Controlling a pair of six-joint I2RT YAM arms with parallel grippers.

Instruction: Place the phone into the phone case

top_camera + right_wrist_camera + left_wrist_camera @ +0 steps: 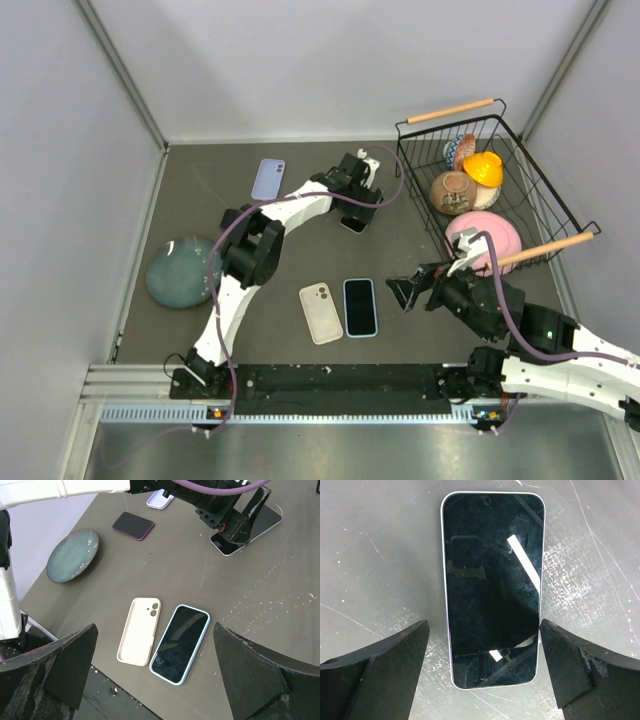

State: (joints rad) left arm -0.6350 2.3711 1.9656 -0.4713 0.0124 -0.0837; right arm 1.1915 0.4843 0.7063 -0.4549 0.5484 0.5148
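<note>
1. The left arm reaches to the far middle of the table (380, 555). The left gripper (484, 630) has its jaws spread wide and holds nothing.
2. Under it lies a phone with a pale rim (492, 587), flat and screen up. Its near end is between the two black fingers (395, 670). On the left side a strip of table shows between finger and phone. On the right side I cannot tell if they touch.
3. The right gripper (155, 627) is also wide open and empty. It hangs above the near middle of the table, a little to the right.
4. The cream phone case (320, 312) lies flat in the near middle, with the camera cut-out at its far end and no phone in it.
5. Just beside the case, on its right, lies a phone with a light-blue rim (360, 307), screen up. The two are parallel and very close.
6. At the far left lies a lavender item (267, 179) — phone or case, I cannot tell.
7. The right wrist view shows a dark purple phone (133, 525) between the lavender item and the teal plate (180, 271). The plate is at the left side.
8. A wire basket (452, 109) stands at the far right, with bowls (452, 192) and a pink plate (495, 228) inside.
</note>
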